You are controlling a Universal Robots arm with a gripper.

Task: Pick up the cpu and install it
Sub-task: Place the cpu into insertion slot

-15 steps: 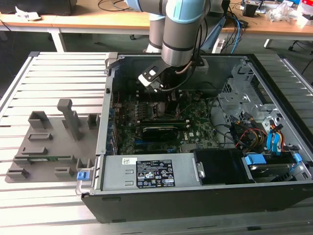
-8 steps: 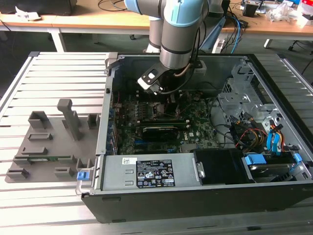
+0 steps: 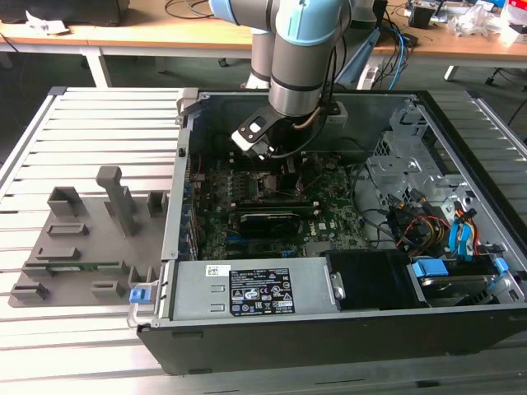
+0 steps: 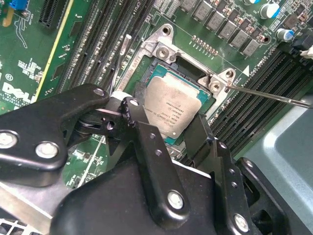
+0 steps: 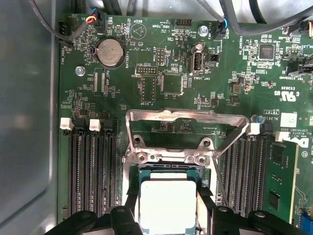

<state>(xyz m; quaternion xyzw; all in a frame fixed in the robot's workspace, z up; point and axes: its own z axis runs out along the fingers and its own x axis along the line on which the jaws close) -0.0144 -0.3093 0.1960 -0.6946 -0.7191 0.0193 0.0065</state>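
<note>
A: Exterior view?
B: Claw (image 3: 265,174), inside the open computer case (image 3: 329,350), over the green board (image 3: 329,222).
A: Second wrist view?
B: Claw (image 4: 165,116) part open around the cpu (image 4: 178,110), one finger (image 4: 142,132) at each side. The cpu sits in its socket (image 4: 164,51).
A: First wrist view?
B: Same pose. The cpu (image 5: 167,200) lies beside the flipped-open metal frame (image 5: 186,117).

The arm (image 3: 300,37) stood nearly upright, a grey tube with pale blue joint caps, and ended in a wrist (image 3: 290,99) that faced straight down. Below the wrist, the black claw (image 3: 278,169) pointed downward and sat low. In the second wrist view, its black link bars (image 4: 151,156), bolted at their joints, angled forward.
</note>
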